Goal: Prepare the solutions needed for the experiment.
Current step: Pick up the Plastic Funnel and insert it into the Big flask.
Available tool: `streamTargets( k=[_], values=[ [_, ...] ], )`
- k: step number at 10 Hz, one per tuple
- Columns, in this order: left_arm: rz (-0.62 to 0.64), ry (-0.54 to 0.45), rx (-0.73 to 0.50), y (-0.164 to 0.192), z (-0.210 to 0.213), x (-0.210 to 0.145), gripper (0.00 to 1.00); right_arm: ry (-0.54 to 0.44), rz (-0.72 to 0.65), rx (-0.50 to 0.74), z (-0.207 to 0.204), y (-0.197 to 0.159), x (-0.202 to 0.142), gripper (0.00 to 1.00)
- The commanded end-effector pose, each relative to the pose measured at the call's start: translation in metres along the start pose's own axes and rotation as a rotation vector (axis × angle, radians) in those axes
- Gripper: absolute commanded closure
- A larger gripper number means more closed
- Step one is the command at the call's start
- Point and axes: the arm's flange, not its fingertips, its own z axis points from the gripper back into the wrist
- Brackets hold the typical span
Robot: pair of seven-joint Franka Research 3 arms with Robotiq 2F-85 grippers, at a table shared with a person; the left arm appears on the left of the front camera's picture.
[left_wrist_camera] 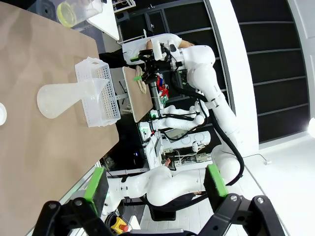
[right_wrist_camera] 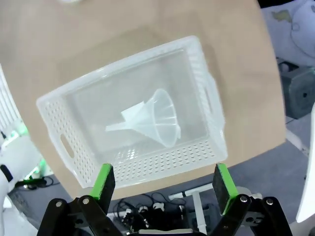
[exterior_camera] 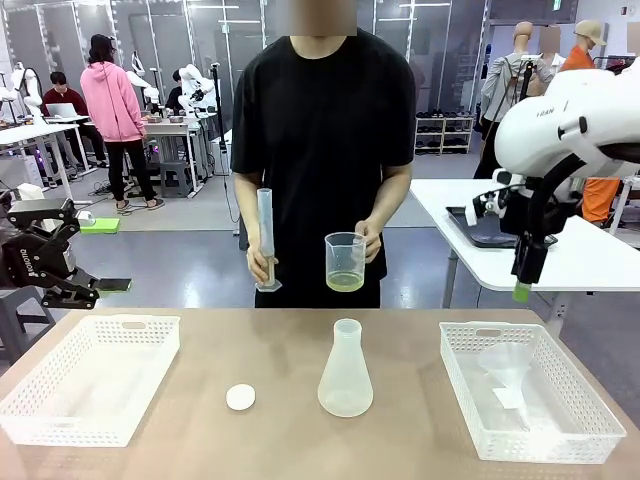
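1. Spanning the foreground: brown counter, carrying two baskets, a flask and a stopper.
2. Person, black shirt, standing at the far side.
3. Left tool: green pads spread wide, gripping nothing, raised beyond the counter's left end. Right tool: pads spread wide, gripping nothing, hanging above the right basket.
4. Left white basket and right white basket, the latter with a clear funnel lying on its side inside.
5. Conical flask: upright at counter centre, mouth open.
6. Graduated cylinder: upright in one hand.
7. Beaker: in the other hand, holding pale yellow liquid at its bottom.
8. Round white stopper: on the counter near the flask, apart from it.
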Motion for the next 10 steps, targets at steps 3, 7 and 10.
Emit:
streamTargets(
  k=[3,7,10],
  values=[
    [0.002,-0.003,-0.023,-0.002,-0.002,0.001,0.0,0.059,0.121,0.104,-0.043,0.001,-0.028,0.0],
    [0.002,-0.003,-0.023,-0.002,-0.002,0.001,0.0,0.017,0.208,0.054,-0.087,-0.008,-0.037,0.0],
    [0.002,-0.003,-0.023,-0.002,-0.002,0.001,0.0,0.038,0.232,0.026,-0.111,-0.022,-0.033,0.0]
  ],
)
